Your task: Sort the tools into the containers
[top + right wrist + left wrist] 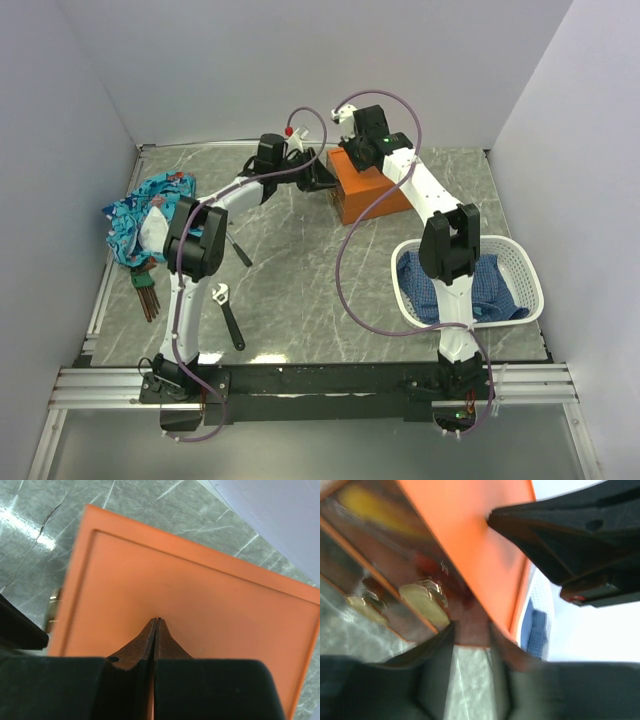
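The left gripper [471, 626] is at the drawer face of the orange box [362, 188] with fingers apart; the right gripper [158, 621] is over the lid, tips together.

The left fingers stand parted with nothing seen clamped between them, at the lower edge of the blurred clear drawers [390, 585], whose number I cannot tell. The right tips meet inside the lid's raised border, well in from the edges that show; whether they touch it I cannot tell. One box sits toward the far wall. Left of it and nearer the arm bases lie one black-handled wrench [229, 316], one dark slim tool [241, 251] partly behind the left arm, and one bundle of screwdrivers [147, 292] too tight to count, beside one patterned cloth [148, 212]. Right of the box and nearer is one white basket [522, 268] holding one blue cloth [495, 290]. Bare marble table [310, 290] spreads between box and wrench.
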Controlling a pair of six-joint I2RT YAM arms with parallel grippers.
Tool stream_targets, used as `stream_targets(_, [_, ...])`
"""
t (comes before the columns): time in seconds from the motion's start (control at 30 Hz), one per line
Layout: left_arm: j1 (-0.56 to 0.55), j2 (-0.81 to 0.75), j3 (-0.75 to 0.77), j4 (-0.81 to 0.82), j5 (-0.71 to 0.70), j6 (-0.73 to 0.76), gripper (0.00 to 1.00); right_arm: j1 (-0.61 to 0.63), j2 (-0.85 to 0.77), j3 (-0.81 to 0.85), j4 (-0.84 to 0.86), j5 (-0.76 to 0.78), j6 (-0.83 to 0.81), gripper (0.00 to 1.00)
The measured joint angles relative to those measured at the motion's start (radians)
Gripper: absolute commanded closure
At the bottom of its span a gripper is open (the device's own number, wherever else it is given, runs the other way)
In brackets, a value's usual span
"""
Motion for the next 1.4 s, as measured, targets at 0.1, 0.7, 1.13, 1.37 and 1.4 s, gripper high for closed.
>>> stream_targets(0.1, [-0.005,-0.003,0.005,-0.021,-0.014,-0.008,0.44,0.000,0.000,0.000,0.003,0.000,0.002,1.00])
stream_targets(0.7, [0.069,-0.048,-0.325,0.333,-0.142,-0.348,0.36,0.000,0.001,0.000,0.003,0.001,0.002,1.00])
stream_targets(1.13, [0.050,0.163,-0.285,0.565,-0.129,-0.515,0.41,0.002,-0.002,-0.014,0.014,0.006,-0.001,1.00])
stream_targets(1.37, [0.017,0.230,-0.240,0.667,-0.129,-0.583,0.47,0.002,-0.006,-0.026,0.024,0.008,-0.001,1.00])
stream_targets(1.4, [0.013,0.236,-0.235,0.678,-0.129,-0.589,0.48,0.003,-0.008,-0.029,0.026,0.009,-0.001,1.00])
